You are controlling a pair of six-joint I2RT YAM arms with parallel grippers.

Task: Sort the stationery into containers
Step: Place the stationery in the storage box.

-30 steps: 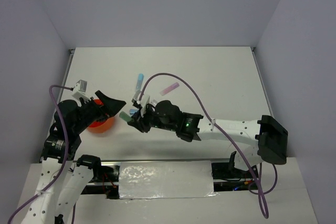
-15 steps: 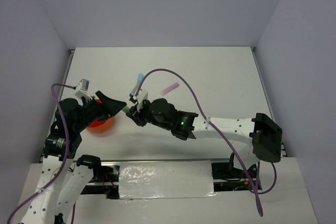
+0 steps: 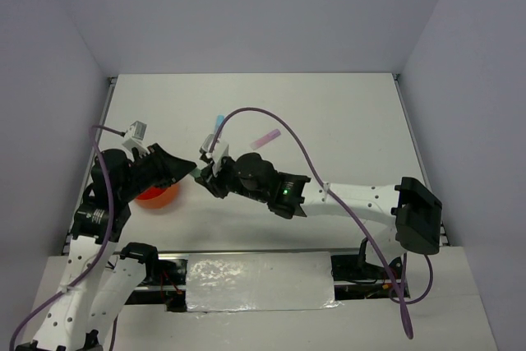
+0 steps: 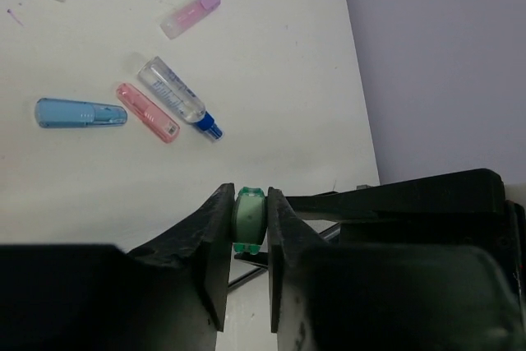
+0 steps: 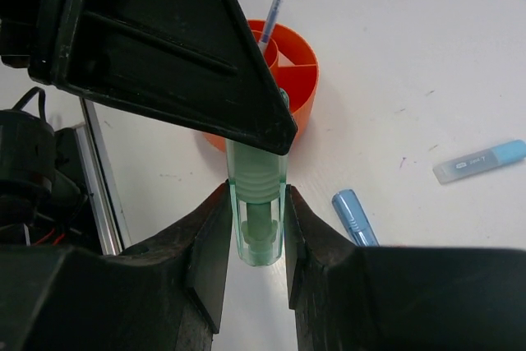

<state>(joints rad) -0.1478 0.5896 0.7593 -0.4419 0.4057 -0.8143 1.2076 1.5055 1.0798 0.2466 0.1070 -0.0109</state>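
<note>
The left end effector (image 4: 247, 205) has just been closed. Its jaws stood wide a second ago and are now clamped on the green piece (image 4: 249, 221), as the left wrist view shows. In the right wrist view the right end effector (image 5: 257, 232) is seen gripping the other end of the same piece, and that hold is unchanged. The green piece is therefore held by both arms at once, off the desk (image 3: 345, 113). It hangs over the near left part of the desk, just to the right of the orange cup (image 5: 302, 80).

The cup stands near the near left corner of the desk and is partly hidden under the left arm in the top view. It is divided inside, and a thin pen (image 5: 270, 12) already stands in it.

This is judged to be a hand-over at its midpoint: the piece has been taken but not yet given up. The right jaws would have to be opened next, so that the short carry to the cup can be made by the left arm. If either arm pulls before that release, the piece may be twisted or dropped.

Sorting is far from done. A light blue piece (image 4: 80, 113), a pink piece (image 4: 146, 111), a clear blue-tipped pen (image 4: 175, 94) and a pale pink piece (image 4: 191, 14) are left lying apart on the desk, further from the near edge.
</note>
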